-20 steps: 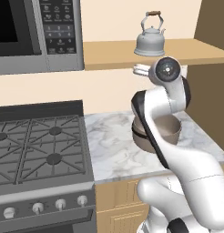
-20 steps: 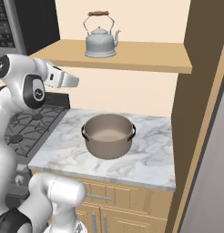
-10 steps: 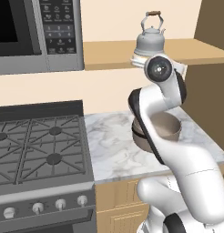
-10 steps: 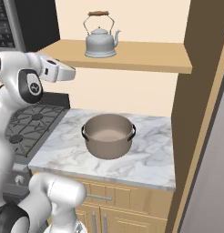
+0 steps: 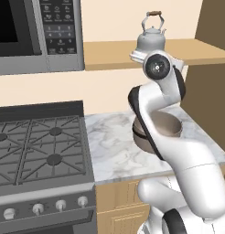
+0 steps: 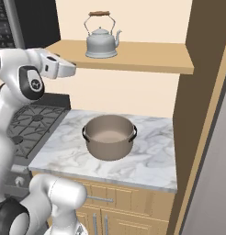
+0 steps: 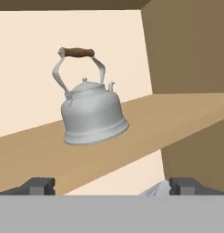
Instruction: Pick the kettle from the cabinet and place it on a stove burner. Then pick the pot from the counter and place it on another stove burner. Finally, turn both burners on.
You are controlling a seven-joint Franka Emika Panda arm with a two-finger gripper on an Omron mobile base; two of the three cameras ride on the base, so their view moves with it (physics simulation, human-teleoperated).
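The gripper (image 7: 111, 186), jaws wide apart, faces the kettle (image 7: 92, 116) on the cabinet (image 7: 177, 113) shelf, not yet lined up to grasp it.

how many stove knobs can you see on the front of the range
4, in a row along the stove front panel in the left base view: knobs at far left, then and. More may lie past the left edge.

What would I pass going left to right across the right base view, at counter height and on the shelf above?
Stove grates → white marble counter → taupe pot → brown cabinet side panel. Up on the shelf: the claw → silvery kettle → bare shelf board.
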